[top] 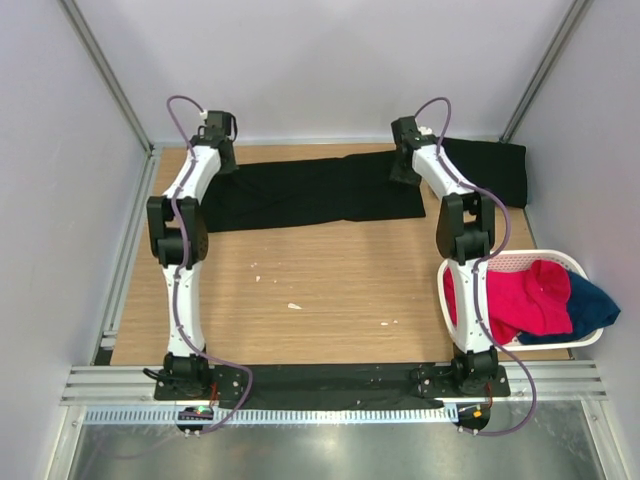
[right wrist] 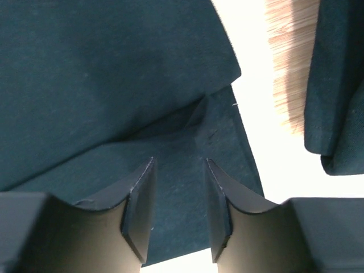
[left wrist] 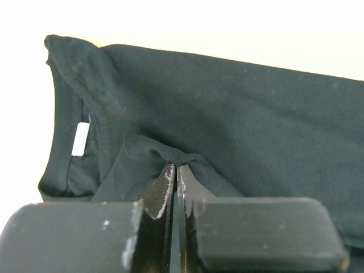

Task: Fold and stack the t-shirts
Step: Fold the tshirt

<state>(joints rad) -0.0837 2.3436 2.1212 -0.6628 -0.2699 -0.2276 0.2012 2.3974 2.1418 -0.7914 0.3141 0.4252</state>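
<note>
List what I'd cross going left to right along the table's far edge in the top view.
left pincer → spread black t-shirt → right pincer → second black t-shirt by the right wall.

Folded t-shirt (top: 310,190): black soft cloth, laid flat as a long narrow strip across the far side, running from about 11 o'clock to 1 o'clock. The right end has a straight edge with its corner lying flat. The left end shows the ribbed neck opening (left wrist: 62,85) with a white label (left wrist: 81,139) inside. A small ridge of cloth is bunched up just beside the neck.

Second t-shirt (top: 495,170): black, folded into a compact rectangle, flat at 1–2 o'clock in the far corner. It lies just beside the strip's right end, with a narrow gap between them.
</note>
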